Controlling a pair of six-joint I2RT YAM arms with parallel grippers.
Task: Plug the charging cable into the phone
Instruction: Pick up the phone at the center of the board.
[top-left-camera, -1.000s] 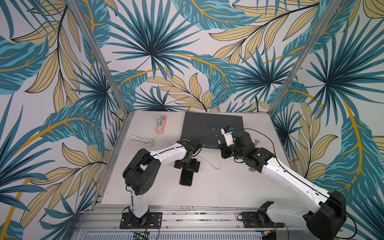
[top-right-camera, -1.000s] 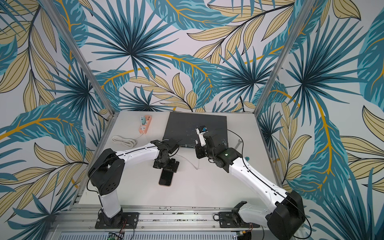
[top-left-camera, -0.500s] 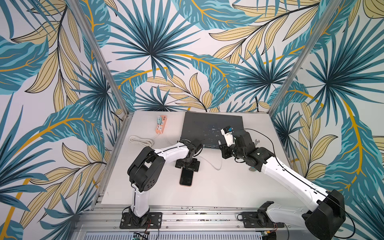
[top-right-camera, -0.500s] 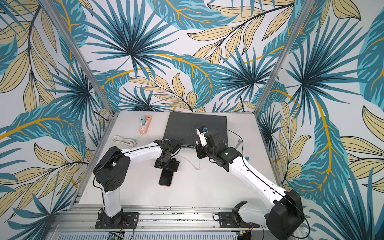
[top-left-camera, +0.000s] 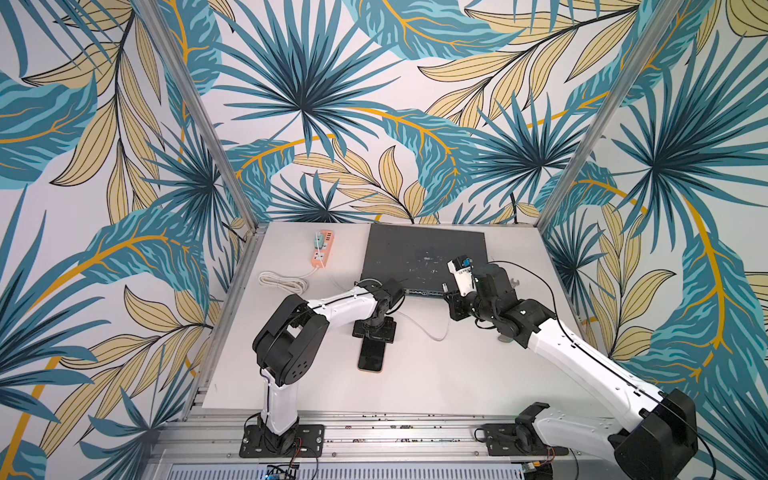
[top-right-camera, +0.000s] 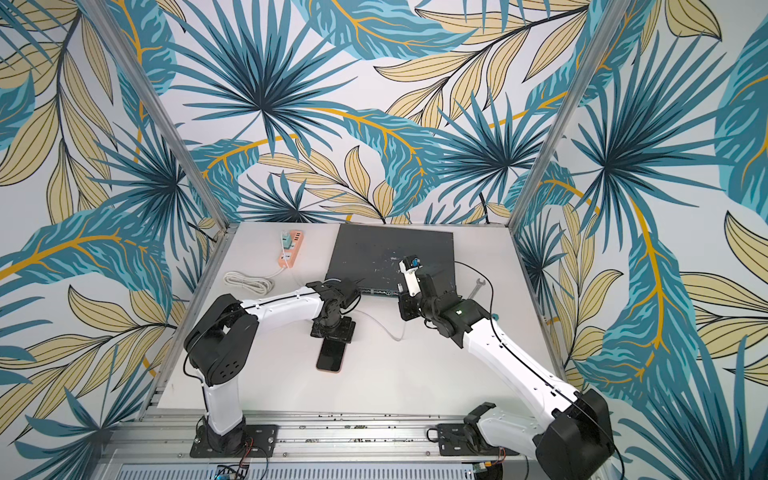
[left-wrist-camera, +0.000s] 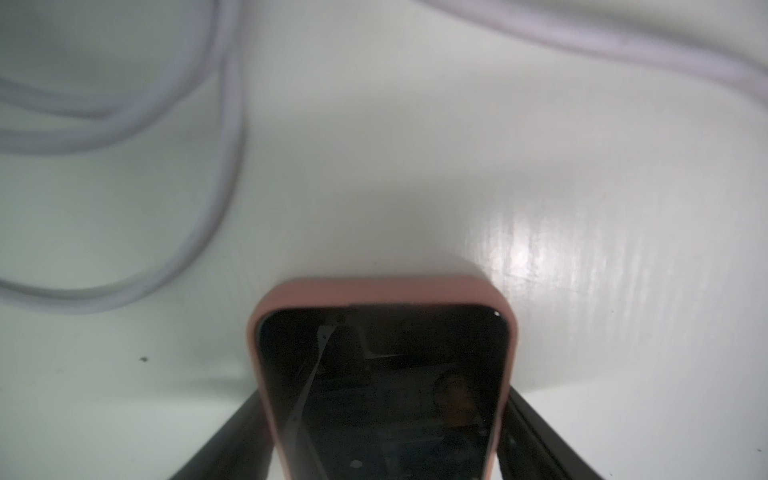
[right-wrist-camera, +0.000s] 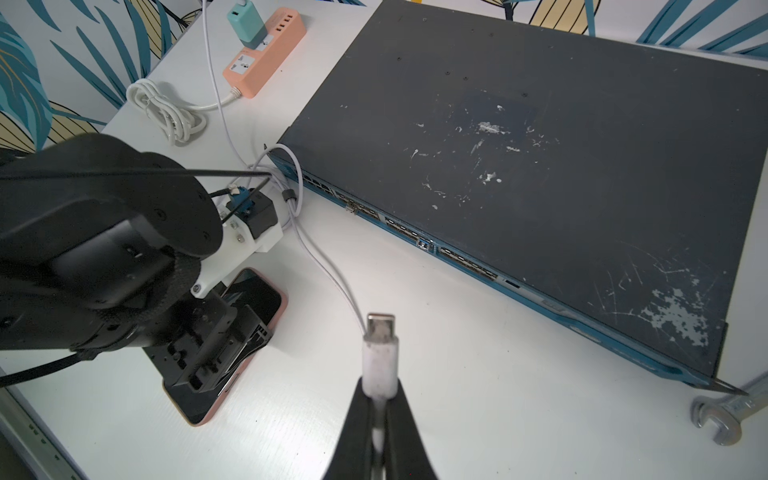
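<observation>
The phone (top-left-camera: 371, 355) (top-right-camera: 331, 355), black screen in a pink case, lies flat on the white table. My left gripper (top-left-camera: 374, 330) (top-right-camera: 333, 328) stands over its far end. In the left wrist view the phone (left-wrist-camera: 382, 374) lies between my two black fingers (left-wrist-camera: 245, 436), and a thin strip of table shows beside one; my left gripper (left-wrist-camera: 382, 399) is closed on its sides. My right gripper (right-wrist-camera: 377, 390) is shut on the charging cable's white plug, whose silver tip (right-wrist-camera: 380, 326) points out ahead. The charging cable (right-wrist-camera: 328, 270) (top-left-camera: 424, 330) loops back toward the left arm.
A large dark network switch (top-left-camera: 424, 253) fills the back of the table. An orange power strip (top-left-camera: 321, 253) and a coiled white cord (top-left-camera: 282, 282) lie at the back left. A wrench (right-wrist-camera: 721, 415) rests beside the switch's near right corner.
The left arm's elbow has swung in toward the table's middle while its gripper stays over the phone's far end. The right arm and the plug have moved a little to the right.
</observation>
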